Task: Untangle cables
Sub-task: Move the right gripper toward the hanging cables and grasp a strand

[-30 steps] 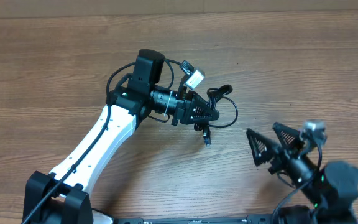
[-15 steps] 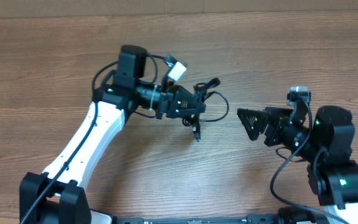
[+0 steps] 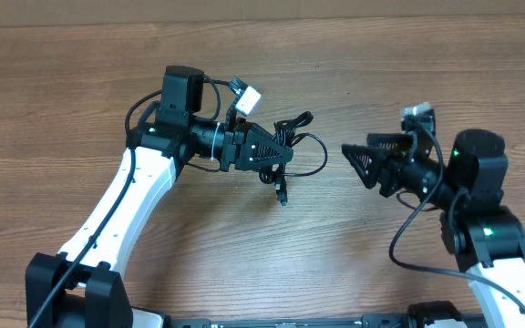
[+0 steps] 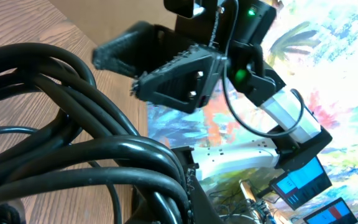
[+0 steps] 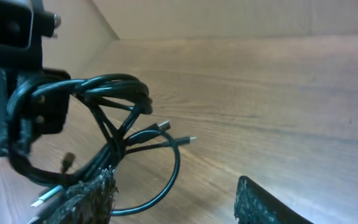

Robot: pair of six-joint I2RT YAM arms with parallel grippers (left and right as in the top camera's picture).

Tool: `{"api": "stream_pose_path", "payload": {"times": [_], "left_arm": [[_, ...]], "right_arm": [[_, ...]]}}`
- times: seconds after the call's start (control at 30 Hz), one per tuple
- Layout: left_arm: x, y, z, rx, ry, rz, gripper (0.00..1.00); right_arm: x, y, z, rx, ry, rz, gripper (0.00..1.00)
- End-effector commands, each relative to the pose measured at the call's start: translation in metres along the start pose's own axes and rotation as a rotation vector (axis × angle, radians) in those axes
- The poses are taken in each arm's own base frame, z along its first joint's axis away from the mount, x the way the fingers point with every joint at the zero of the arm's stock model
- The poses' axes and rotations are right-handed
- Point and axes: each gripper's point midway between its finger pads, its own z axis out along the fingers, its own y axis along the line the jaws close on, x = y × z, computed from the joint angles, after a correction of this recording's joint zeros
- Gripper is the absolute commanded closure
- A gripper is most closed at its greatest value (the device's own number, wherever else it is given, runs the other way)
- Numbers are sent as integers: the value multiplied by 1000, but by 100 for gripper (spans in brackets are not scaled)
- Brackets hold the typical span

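L gripper [image 3: 285,155] is the ref pt. Its jaws are clamped tight on the cables [image 3: 297,122], a bunched black tangle. The bundle is held off the table [image 3: 427,55] w/ strands sticking out past the fingertips. One coil end juts up and away from the tips. A thin loop [image 3: 324,157] bows out beyond them towards the R side. A short strand w/ a plug [image 3: 282,194] hangs just below.

R gripper [image 3: 355,166] faces the L gripper from across the bundle, tips near the thin loop but apart from it. Its jaws are partly spread w/ nothing between them.

R wrist view: cables [image 5: 110,93] fan out from the L gripper [image 5: 36,109]. Two plug ends [image 5: 188,140] point away from it, and one big loop sags below. The R gripper's own fingers [image 5: 86,196] sit low in frame, gap between them bare, short of the loop.

L wrist view: cables [image 4: 73,137] fill the near field as thick glossy strands, so the L gripper's own tips are hidden. R gripper [image 4: 151,62] shows beyond the bundle, jaws apart.

Writing: blue screens [image 4: 300,180] far behind the R arm carry marks too small and blurred to read.
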Motion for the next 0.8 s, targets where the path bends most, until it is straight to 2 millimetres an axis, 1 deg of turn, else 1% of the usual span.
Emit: {"api": "stream_pose_path", "payload": {"times": [0.0, 0.1, 0.13, 0.3, 0.5, 0.63, 0.77], "left_arm": [[-8, -22, -1, 38, 2, 46, 96], [-8, -23, 1, 41, 6, 45, 96], [-7, -23, 2, 43, 9, 44, 96], [-2, -28, 14, 68, 37, 48, 96], [5, -34, 28, 100, 73, 64, 96], [5, -35, 29, 102, 76, 66, 96], [5, -35, 29, 103, 74, 87, 96]], "right_arm": [[-13, 14, 4, -101, -29, -221, 38], [-17, 32, 7, -231, -60, -338, 36], [-17, 34, 9, -252, -68, -381, 35], [-12, 25, 19, -252, -72, -567, 35], [-8, 15, 30, -247, -73, -711, 35], [-15, 2, 35, -168, -81, -752, 35], [-26, 2, 34, -151, -121, -792, 35]]}}
